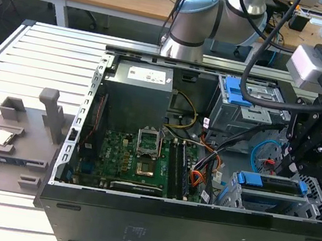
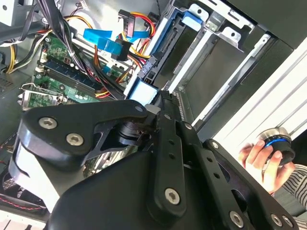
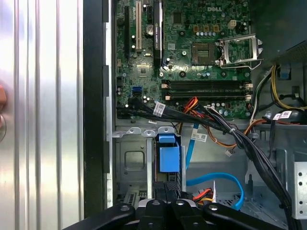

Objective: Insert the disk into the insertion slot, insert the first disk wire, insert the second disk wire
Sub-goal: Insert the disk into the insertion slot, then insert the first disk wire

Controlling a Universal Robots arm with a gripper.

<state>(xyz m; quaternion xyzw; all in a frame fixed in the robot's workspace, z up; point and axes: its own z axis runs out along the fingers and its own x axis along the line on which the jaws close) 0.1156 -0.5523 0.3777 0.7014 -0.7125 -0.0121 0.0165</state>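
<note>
Currently the gripper (image 1: pixel 294 169) hangs at the right edge of the exterior view, low over the open computer case (image 1: pixel 131 224). Its tip is just above the disk (image 1: pixel 271 183). Jaw state: shut.

Disk: sits in the insertion slot (image 1: pixel 232 194) at the lower right of the exterior view. Its blue carrier lies about level with the cage's upper rim, long side running across the frame. In the first wrist view the disk (image 3: pixel 169 158) is seen end-on just beyond the gripper (image 3: pixel 168 191), inside the insertion slot (image 3: pixel 134 160).

First disk wire (image 1: pixel 214 166): red-orange bundle, lower centre-right of the exterior view, between the motherboard (image 1: pixel 124 157) and the slot. In the first wrist view the first disk wire (image 3: pixel 192 103) lies apart from the disk.

Second disk wire (image 1: pixel 257 152): light-blue loop, right of centre in the exterior view, just beside the gripper and near the slot. In the first wrist view the second disk wire (image 3: pixel 220 177) curves close beside the disk; whether they touch, I cannot tell.

Second wrist view: a person's hand (image 2: pixel 261 160) outside the case grips a round knob (image 2: pixel 277 142) with a blue ring.
</note>
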